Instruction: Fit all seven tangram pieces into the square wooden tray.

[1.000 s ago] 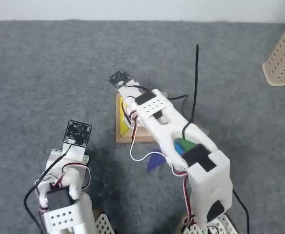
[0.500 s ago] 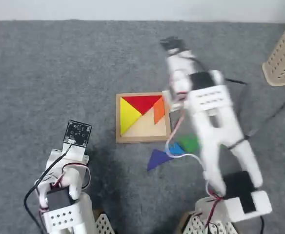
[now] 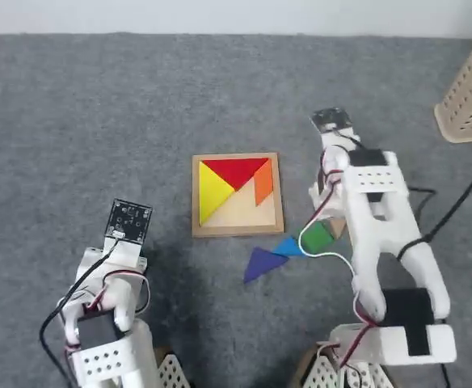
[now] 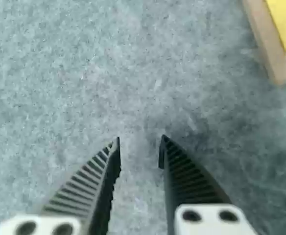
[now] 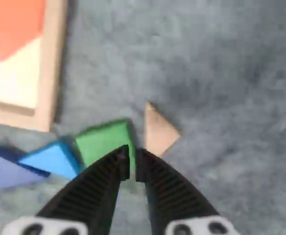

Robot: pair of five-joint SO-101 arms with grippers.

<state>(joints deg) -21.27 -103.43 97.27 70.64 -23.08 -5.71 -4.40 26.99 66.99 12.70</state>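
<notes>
The square wooden tray (image 3: 278, 220) holds a red triangle (image 3: 238, 171), a yellow triangle (image 3: 212, 195) and an orange piece (image 3: 263, 184). On the carpet beside it lie a purple triangle (image 3: 262, 263), a blue triangle (image 3: 288, 246), a green square (image 3: 317, 237) and a tan triangle (image 5: 157, 129). My right gripper (image 5: 132, 153) is shut and empty, its tips hovering over the gap between the green square (image 5: 103, 141) and the tan triangle. My left gripper (image 4: 139, 143) hangs open over bare carpet, near the tray's corner (image 4: 273, 54).
The right arm (image 3: 373, 218) stretches over the carpet to the right of the tray and covers part of the tan triangle. The left arm (image 3: 107, 311) sits at the front left. A slatted beige basket (image 3: 470, 93) stands at the far right edge.
The right arm has swung off the tray to the right, then drawn back over the loose pieces. The orange piece now shows in the tray. The left arm is still.
</notes>
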